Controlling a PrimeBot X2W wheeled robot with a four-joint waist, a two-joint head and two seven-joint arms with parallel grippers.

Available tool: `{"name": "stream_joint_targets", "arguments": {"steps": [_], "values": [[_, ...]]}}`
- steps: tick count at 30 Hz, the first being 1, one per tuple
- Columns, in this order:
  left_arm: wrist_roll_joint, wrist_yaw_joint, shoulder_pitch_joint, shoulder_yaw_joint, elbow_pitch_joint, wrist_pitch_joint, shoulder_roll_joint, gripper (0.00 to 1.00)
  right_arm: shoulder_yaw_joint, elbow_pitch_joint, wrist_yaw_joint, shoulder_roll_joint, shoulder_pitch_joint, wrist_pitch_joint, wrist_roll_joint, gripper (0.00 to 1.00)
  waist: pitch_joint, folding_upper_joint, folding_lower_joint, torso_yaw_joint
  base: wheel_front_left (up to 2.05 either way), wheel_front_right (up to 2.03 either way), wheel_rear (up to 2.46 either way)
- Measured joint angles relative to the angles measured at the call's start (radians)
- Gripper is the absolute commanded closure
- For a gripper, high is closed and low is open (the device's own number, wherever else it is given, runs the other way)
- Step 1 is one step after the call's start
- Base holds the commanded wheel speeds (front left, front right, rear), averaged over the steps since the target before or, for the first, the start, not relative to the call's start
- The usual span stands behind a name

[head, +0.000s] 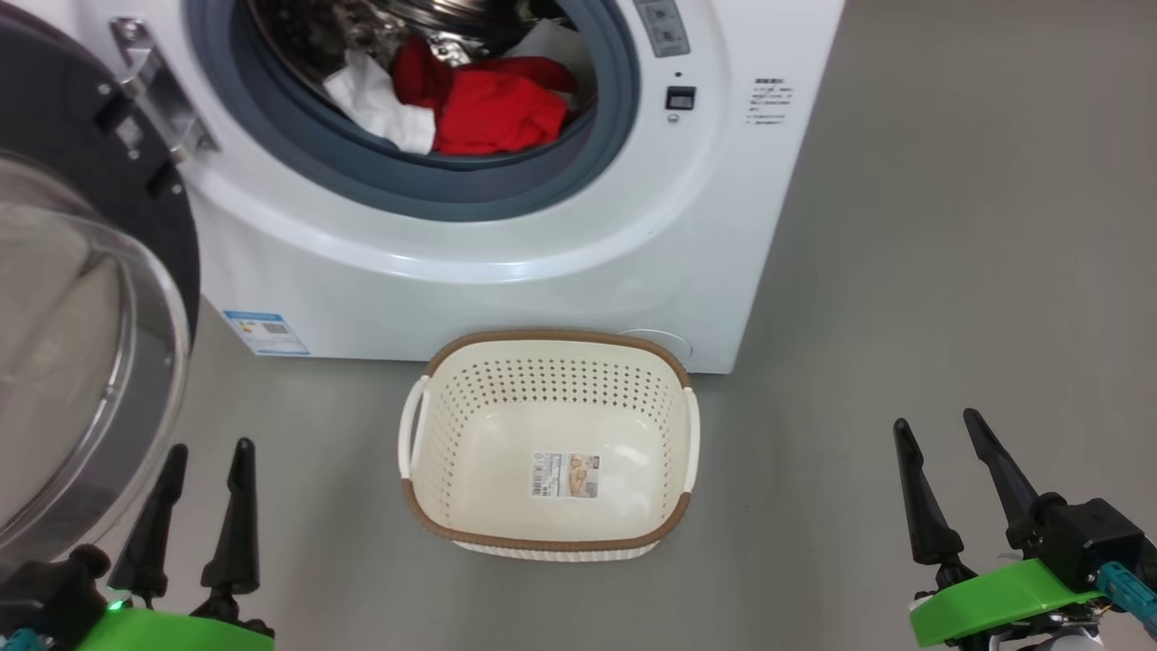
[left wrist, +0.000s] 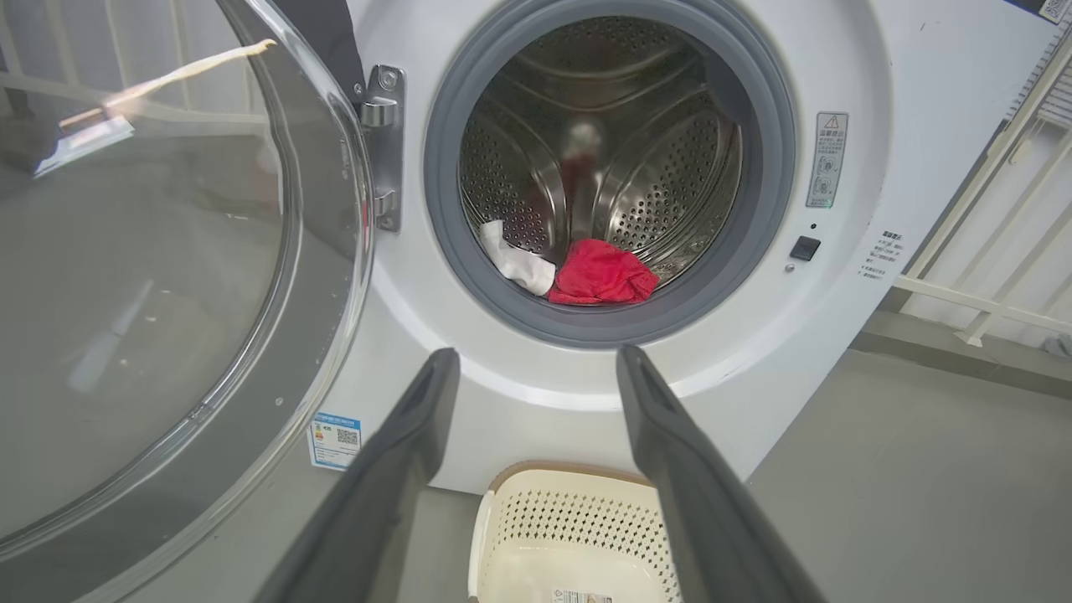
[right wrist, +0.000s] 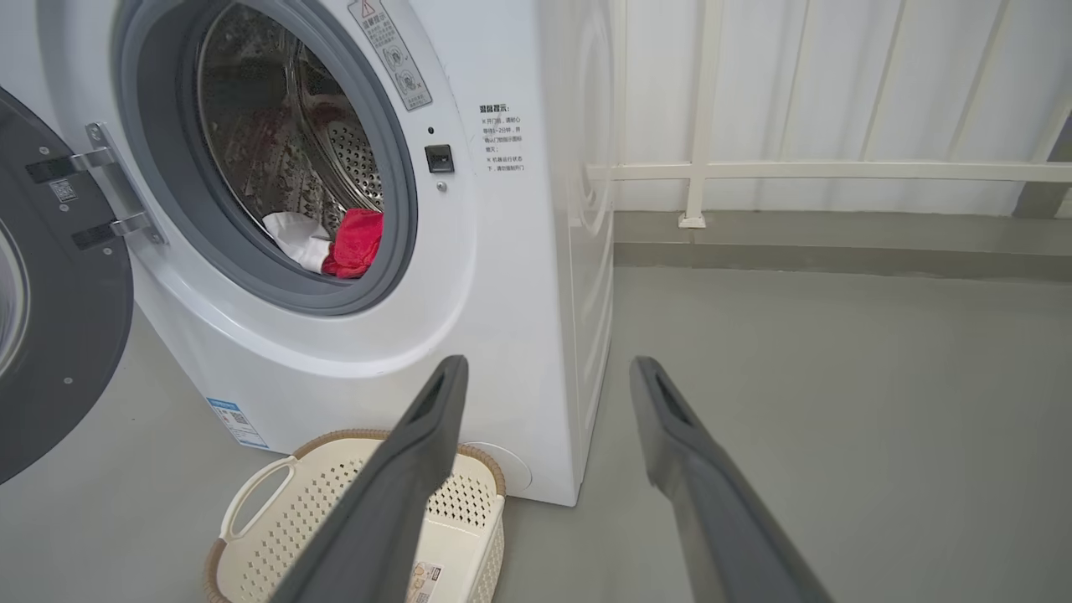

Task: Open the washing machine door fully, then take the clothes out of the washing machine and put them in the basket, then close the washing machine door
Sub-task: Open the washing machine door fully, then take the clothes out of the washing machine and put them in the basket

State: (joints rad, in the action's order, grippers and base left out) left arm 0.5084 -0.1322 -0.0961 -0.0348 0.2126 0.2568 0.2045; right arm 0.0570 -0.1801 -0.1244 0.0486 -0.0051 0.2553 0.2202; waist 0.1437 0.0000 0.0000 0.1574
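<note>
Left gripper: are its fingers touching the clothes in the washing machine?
Apart. The head view shows the left gripper open and empty at lower left, while the clothes lie inside the washing machine, its white front between them.

Bright, even light washes the big white front-loading washing machine [head: 506, 271], leaving a soft highlight band along its curved front. The bulging clear glass of the round black-rimmed door [left wrist: 151, 276] throws back pale streaked reflections. Shadows on the grey floor [head: 904, 271] are faint. Wide-angle wrist views splay the white railing [left wrist: 971, 251] near the edges; all three pictures are sharp.
</note>
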Motion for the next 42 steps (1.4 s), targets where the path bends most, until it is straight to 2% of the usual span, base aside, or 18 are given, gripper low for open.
{"name": "stream_joint_targets", "arguments": {"steps": [18,42], "values": [[0.001,0.000,0.020,0.094,-0.047,0.000,0.035,0.00,0.039,0.020,0.000,-0.003,0.011,0.000,0.019,0.00,0.004,0.0000,0.0000,-0.111,0.00,0.00,0.00],[0.007,0.000,0.020,0.107,-0.058,0.000,0.045,0.00,0.057,0.030,0.000,-0.007,0.025,0.000,0.026,0.00,0.000,0.0000,0.0001,-0.122,0.00,0.00,0.00]]}}
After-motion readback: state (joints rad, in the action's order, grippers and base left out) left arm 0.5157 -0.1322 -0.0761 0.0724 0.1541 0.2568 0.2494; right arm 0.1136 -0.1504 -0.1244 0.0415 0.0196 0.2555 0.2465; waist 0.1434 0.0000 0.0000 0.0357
